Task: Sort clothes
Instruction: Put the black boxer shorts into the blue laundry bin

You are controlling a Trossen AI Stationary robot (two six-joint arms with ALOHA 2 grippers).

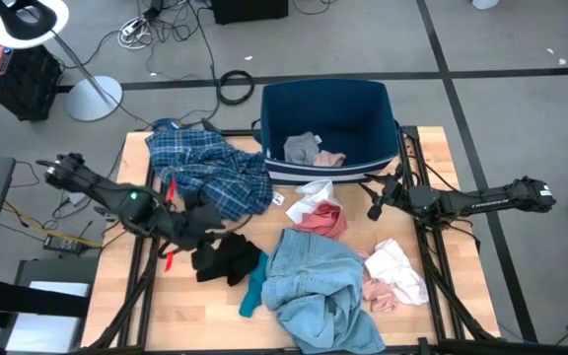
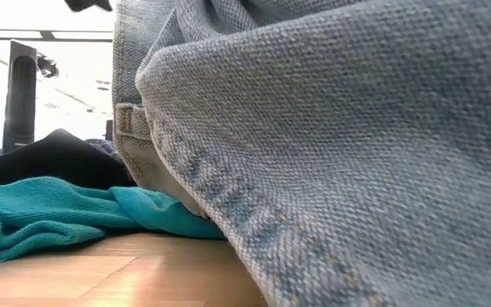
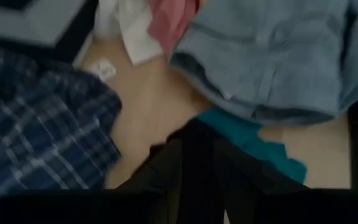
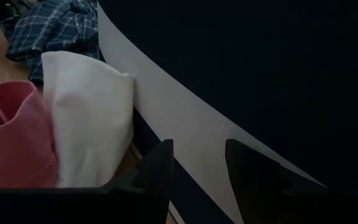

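Note:
My left gripper [image 1: 205,225] hovers at the far edge of a black garment [image 1: 227,258] that lies on the table beside a teal sock [image 1: 254,291]. In the left wrist view the black garment [image 3: 191,174] fills the near part. A blue-white plaid shirt [image 1: 210,168] lies at the far left and a light-blue denim piece [image 1: 314,286] at the near middle. My right gripper [image 4: 197,168] is open and empty, close to the dark-blue bin's outer wall [image 4: 260,74], next to a white item [image 4: 86,118] and a pink one [image 4: 11,137].
The dark-blue bin [image 1: 333,170] stands at the far middle with a grey and a pink item [image 1: 309,150] inside. A white-and-pink bundle [image 1: 394,276] lies at the near right. The denim [image 2: 356,128] fills most of the low view. Bare wood shows at the near left.

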